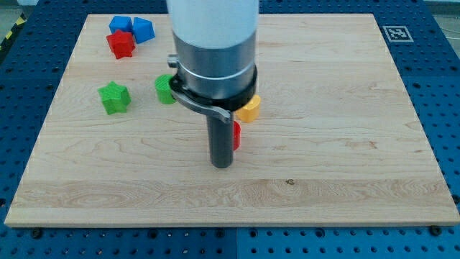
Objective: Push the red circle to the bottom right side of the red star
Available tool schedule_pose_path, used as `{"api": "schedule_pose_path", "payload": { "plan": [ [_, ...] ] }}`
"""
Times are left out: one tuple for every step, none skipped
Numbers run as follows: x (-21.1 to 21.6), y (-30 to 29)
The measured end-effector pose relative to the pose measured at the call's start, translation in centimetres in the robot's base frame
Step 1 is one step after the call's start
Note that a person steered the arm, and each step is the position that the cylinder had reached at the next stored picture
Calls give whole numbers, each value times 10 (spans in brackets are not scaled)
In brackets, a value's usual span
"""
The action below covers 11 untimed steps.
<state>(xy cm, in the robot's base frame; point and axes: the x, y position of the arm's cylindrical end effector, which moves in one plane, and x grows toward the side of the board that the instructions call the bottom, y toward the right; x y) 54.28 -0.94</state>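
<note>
Camera view shows the rod planted roughly mid-board, with my tip (222, 165) down on the wood. There's no gripper here, so nothing is spread or pinched, just a plain rod end. Only a sliver of the red circle (236, 134) can be seen, poking out at the rod's right side, touching or just beside it; most of it is hidden behind the rod.

The red star (121, 44) sits way off at the view's top left, tucked against two blue blocks (133, 26). So a long haul up and left is probably called for. For that, the tip would best be brought round to the circle's lower right side first, since a push from where it stands now would likely send the circle the wrong way.

Stuff in the path: a green star (114, 97) and a green block (166, 89) (shape half hidden) lie between, and a yellow block (249, 108) is close above the circle. A line squeezed between the greens looks risky.

Plenty of open wooden board (345, 144) is available to the right and bottom for repositioning, and no edge is close.
</note>
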Motion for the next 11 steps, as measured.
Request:
{"api": "schedule_pose_path", "payload": {
  "plan": [
    [3, 15],
    [-15, 15],
    [-17, 15],
    [-29, 15],
    [-36, 15],
    [-39, 10],
    [-61, -8],
    [-76, -9],
    [-88, -13],
    [-106, -31],
    [-115, -40]
  ]
}}
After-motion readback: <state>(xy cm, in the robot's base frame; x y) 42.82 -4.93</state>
